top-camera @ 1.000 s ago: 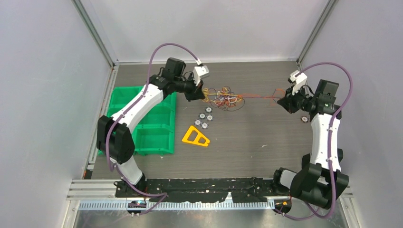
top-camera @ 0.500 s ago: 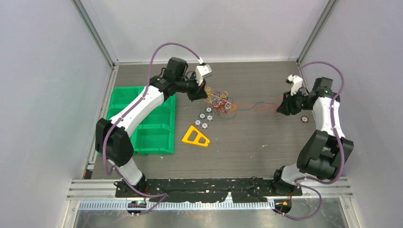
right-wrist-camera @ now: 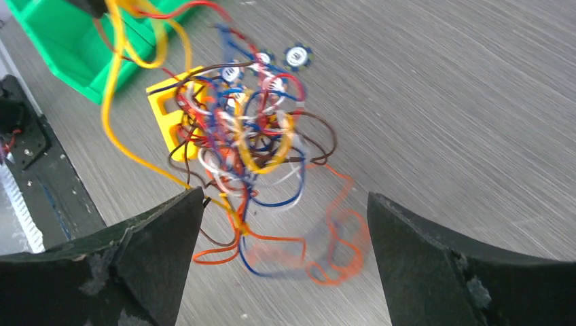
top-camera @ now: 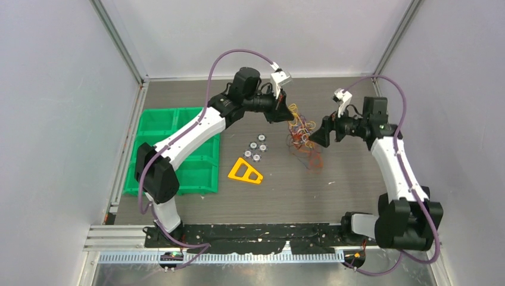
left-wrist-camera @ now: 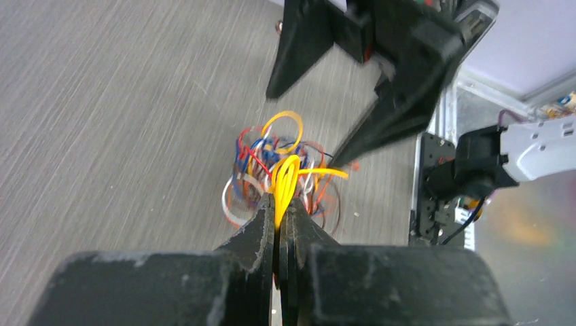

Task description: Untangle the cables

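The cables (top-camera: 302,136) are a tangle of thin yellow, orange, red, blue, brown and white wires hanging at mid-table. My left gripper (top-camera: 290,115) is shut on a few yellow strands at the top of the bunch (left-wrist-camera: 284,178), and the rest dangles below it toward the table. My right gripper (top-camera: 315,139) stands wide open just right of the tangle, with loose orange and blue loops (right-wrist-camera: 326,238) between its fingers (right-wrist-camera: 166,238) but nothing gripped. The main knot (right-wrist-camera: 251,139) hangs ahead of the right jaws.
A green divided bin (top-camera: 178,156) sits at the left. A yellow triangular piece (top-camera: 245,171) and several small round toothed discs (top-camera: 256,149) lie left of the tangle. Aluminium frame posts and grey walls enclose the dark wood-grain table (top-camera: 333,190).
The right gripper has let go of the stretched strand, opened wide and swung left to the bunch. The left gripper has carried the bunch rightward, still shut on it.
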Robot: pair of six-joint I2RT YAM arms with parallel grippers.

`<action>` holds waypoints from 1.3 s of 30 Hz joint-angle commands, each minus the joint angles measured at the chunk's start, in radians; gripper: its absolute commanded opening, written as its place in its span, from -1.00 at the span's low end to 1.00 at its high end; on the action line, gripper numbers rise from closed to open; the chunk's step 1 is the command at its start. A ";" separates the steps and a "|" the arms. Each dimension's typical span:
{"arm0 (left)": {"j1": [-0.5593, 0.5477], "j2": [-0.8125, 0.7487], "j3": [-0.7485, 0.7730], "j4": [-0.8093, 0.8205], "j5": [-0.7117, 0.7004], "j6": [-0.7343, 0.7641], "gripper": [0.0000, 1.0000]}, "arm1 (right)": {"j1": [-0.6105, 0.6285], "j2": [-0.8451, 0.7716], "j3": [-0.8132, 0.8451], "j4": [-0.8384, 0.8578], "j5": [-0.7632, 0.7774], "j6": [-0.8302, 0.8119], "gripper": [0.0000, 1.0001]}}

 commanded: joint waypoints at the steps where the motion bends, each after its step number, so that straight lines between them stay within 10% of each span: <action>1: 0.005 -0.005 0.066 0.165 0.057 -0.187 -1.00 | 0.105 -0.108 -0.198 0.565 0.051 0.408 0.91; 8: -0.016 0.007 0.099 0.260 0.117 -0.334 -1.00 | 0.227 0.012 -0.261 0.936 0.172 0.621 0.98; 13: -0.014 0.001 0.092 0.272 0.118 -0.336 -1.00 | 0.289 0.064 -0.263 1.146 0.176 0.771 0.66; 33: 0.035 -0.023 0.044 0.382 0.233 -0.444 -1.00 | 0.300 -0.064 -0.299 1.213 -0.077 0.888 0.98; 39: 0.031 -0.034 0.081 0.382 0.251 -0.456 -1.00 | 0.303 0.005 -0.286 0.993 0.113 0.590 0.25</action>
